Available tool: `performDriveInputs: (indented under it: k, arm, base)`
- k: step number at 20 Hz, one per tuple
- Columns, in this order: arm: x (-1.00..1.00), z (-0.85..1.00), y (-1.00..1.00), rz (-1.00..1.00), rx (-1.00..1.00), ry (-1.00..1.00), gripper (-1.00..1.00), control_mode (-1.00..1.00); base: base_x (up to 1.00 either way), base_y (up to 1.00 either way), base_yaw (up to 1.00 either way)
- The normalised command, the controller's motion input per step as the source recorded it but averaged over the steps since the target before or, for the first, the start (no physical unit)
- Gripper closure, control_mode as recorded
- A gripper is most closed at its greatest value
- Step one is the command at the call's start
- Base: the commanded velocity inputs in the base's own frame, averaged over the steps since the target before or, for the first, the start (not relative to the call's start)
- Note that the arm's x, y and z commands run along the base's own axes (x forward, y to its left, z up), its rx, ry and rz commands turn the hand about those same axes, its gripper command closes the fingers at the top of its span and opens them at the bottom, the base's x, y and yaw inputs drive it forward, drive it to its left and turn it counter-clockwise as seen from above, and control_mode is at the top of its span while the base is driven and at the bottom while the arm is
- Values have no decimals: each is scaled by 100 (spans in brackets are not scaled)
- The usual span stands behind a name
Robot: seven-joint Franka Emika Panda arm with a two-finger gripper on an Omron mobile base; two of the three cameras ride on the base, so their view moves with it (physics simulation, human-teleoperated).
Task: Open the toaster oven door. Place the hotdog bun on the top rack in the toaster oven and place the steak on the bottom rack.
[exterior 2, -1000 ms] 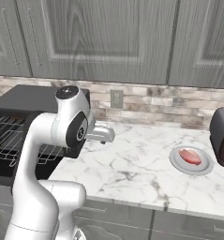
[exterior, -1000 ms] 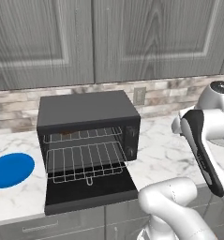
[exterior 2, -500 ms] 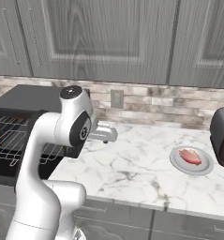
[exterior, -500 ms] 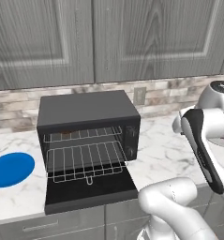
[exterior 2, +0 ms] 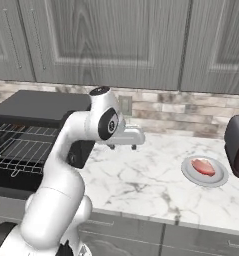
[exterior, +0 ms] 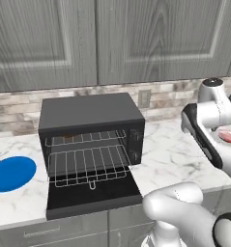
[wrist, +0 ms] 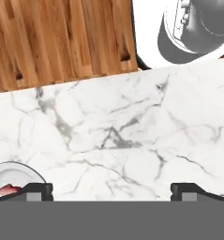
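Steak (exterior 2: 203, 166) lies on a grey plate (exterior 2: 190, 173) on the worktop (exterior 2: 141, 180), well to the right of the oven (exterior: 90, 126), whose door (exterior: 90, 190) is down with both racks exposed. End effector (exterior 2: 134, 135) hangs empty above the marble, jaws spread wide, between oven and plate. An orange-tan shape on the top rack (exterior: 83, 139) looks like the bun (exterior: 64, 138), though it is too small to confirm.

Risks noted: the steak is flat and low, so a shallow descent may skid it across the plate or clip the rim; a dark appliance (exterior 2: 237, 145) just beside the plate crowds the approach; the lowered door juts forward and could be struck on the return to the bottom rack (exterior: 88, 166).
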Motion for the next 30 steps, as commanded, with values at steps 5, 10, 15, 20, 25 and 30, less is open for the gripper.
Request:
performDriveInputs:
  k: [5, 10, 15, 20, 25, 30]
  arm:
    - [64, -3, -100, -6, -2, 18, -100, -100]
    - [40, -19, -100, -1, 5, 12, -100, -100]
    - [12, -55, -100, 0, 9, 6, -100, -100]
    - [5, -52, -85, 0, 4, 0, -100, -100]
    - [10, -55, -36, 0, 0, -3, -100, -100]
    - [22, -40, 0, 6, 0, -14, -100, -100]
  base:
    - [0, 0, 0]
    - [0, 0, 0]
    - [0, 0, 0]
    - [0, 0, 0]
    - [0, 0, 0]
    - [0, 0, 0]
